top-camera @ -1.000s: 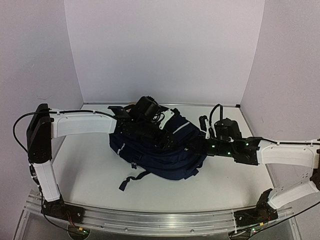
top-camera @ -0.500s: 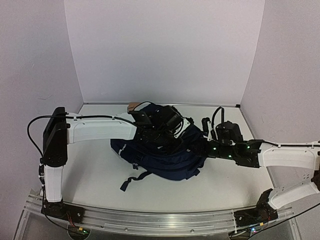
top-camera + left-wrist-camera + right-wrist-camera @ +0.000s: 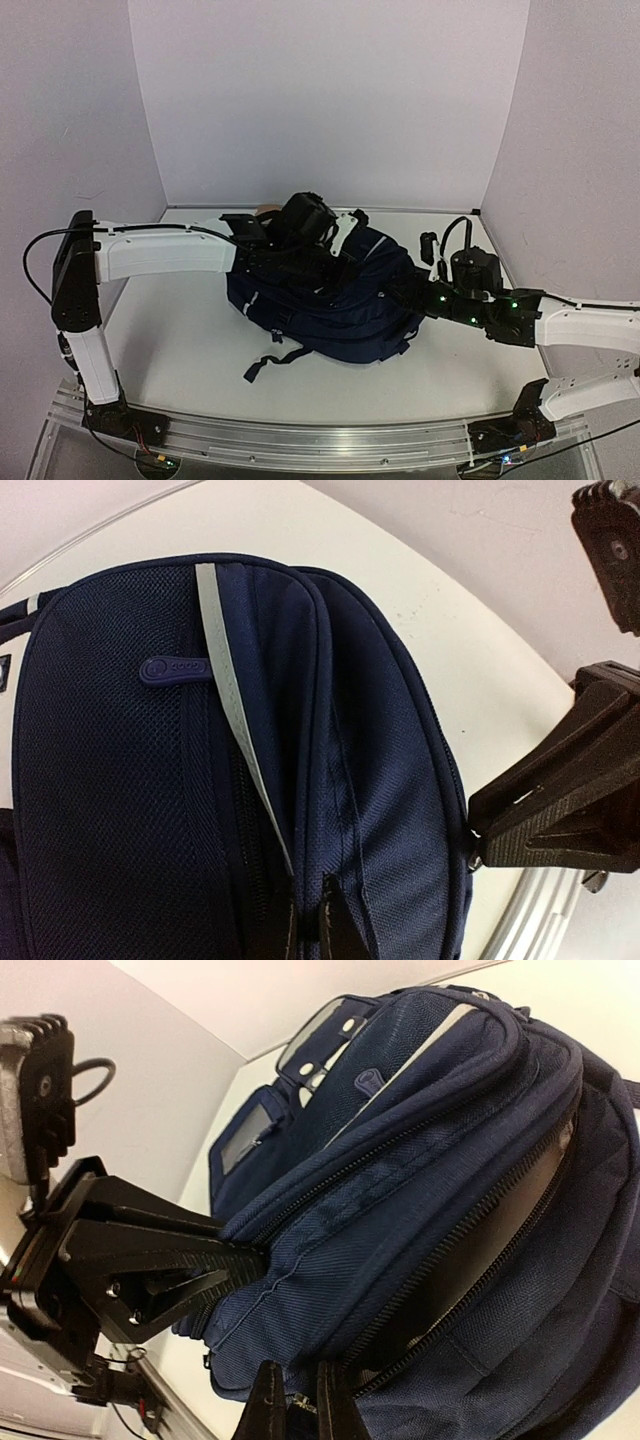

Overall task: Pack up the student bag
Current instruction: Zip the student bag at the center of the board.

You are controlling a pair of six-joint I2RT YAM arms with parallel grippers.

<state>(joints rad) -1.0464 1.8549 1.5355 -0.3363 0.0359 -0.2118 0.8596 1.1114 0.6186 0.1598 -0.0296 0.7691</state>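
The student bag, navy blue with a pale stripe, lies in the middle of the table. My left gripper is shut on a fold of its fabric beside a zipper. In the top view that gripper reaches over the bag's back part. My right gripper is shut on the bag's edge by a zipper end, at the bag's right side. A zipped compartment gapes a little, dark inside. Each wrist view shows the other gripper pinching the bag.
A small tan object shows just behind the bag, mostly hidden by the left arm. A dark strap trails from the bag toward the near edge. A metal rail runs along the front. Walls close in on three sides.
My left gripper has closed on the bag's fabric and drawn back left after reaching across. The right arm has sunk lower, and the bag has shifted slightly to the right.
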